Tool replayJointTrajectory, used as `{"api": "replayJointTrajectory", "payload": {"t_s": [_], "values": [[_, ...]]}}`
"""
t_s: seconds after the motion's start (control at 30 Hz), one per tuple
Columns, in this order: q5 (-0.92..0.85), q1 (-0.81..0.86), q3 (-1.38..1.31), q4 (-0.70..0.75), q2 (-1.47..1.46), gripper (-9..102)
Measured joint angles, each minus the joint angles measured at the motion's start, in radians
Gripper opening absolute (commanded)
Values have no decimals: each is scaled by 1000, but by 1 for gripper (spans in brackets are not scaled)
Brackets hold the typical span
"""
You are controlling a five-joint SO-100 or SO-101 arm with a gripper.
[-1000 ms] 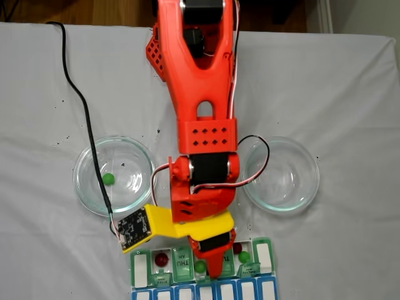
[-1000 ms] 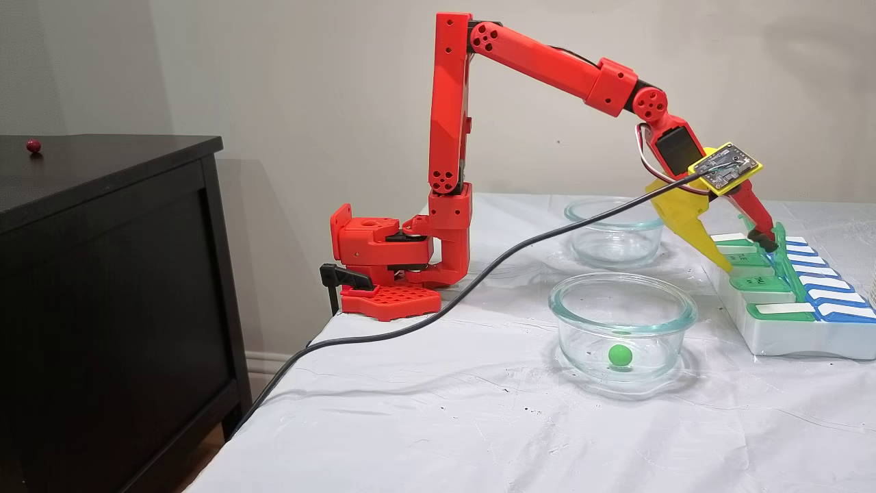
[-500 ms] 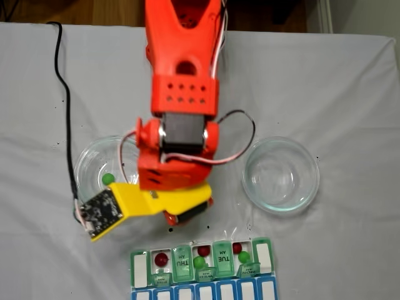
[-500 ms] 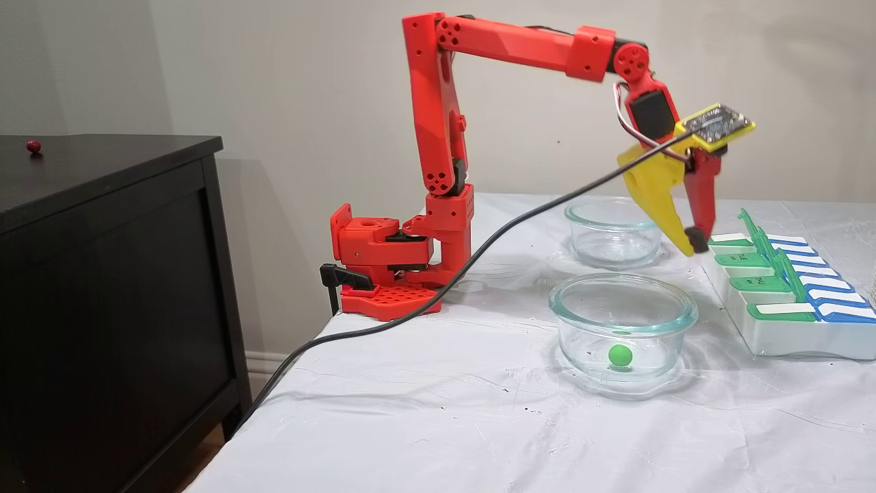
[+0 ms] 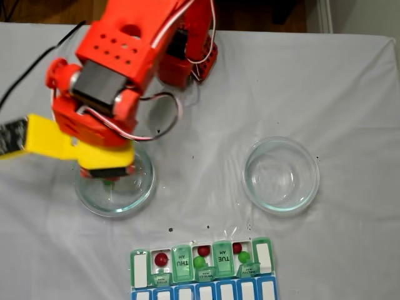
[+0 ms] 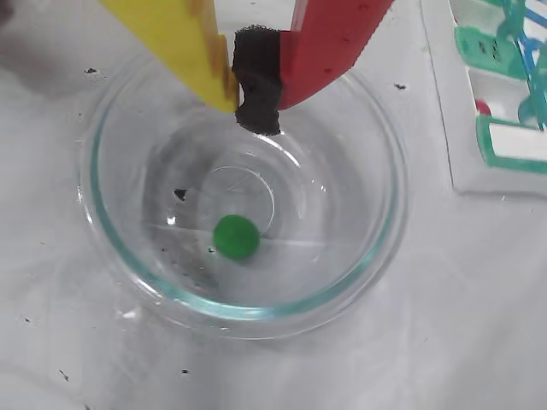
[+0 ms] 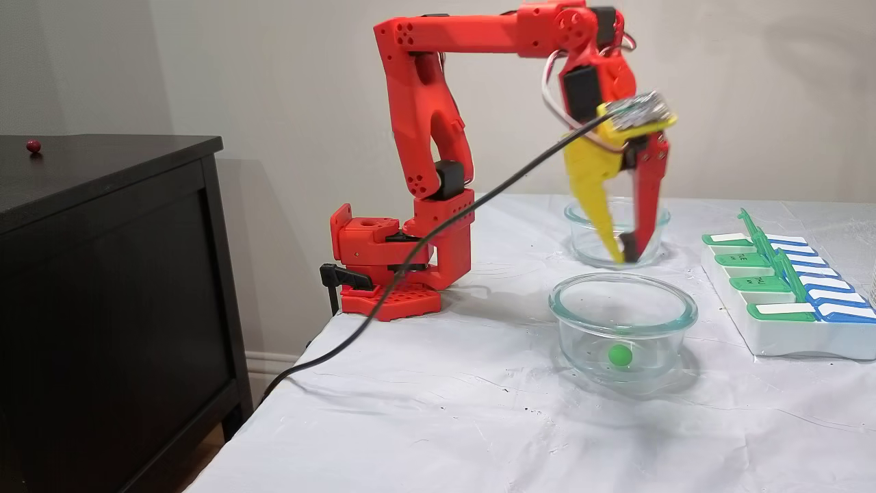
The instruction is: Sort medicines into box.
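Observation:
One green medicine (image 6: 236, 237) lies on the bottom of a round glass dish (image 6: 389, 213). My gripper (image 6: 248, 81), with a yellow and a red finger and a black pad, hangs shut and empty above the dish's far side. From the side, the gripper (image 7: 626, 257) points straight down, well above the green medicine (image 7: 620, 355) in the near dish (image 7: 568, 301). The box (image 5: 264, 256) lies at the table's near edge in the top-down fixed view. Its open compartments hold red medicines (image 5: 162, 258) and green medicines (image 5: 199, 262).
An empty glass dish (image 5: 312, 181) sits right of the arm (image 5: 106, 94) in the top-down fixed view. A black cable (image 7: 410, 253) trails from the wrist off the table. A dark cabinet (image 7: 102, 274) with a red ball (image 7: 33, 145) on top stands beside the table.
The arm has lifted away from the box and swung over to the dish with the green medicine. The medicines in the box have stayed in place.

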Motion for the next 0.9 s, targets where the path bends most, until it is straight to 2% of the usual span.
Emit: {"api": "replayJointTrajectory", "payload": {"t_s": [0.03,0.13,0.23,0.53,0.9], "values": [[17,5,6,0,0,6],[55,2,8,0,-18,21],[86,9,8,0,-92,25],[104,8,8,-74,-183,27],[-18,109,37,-91,-204,29]]}}
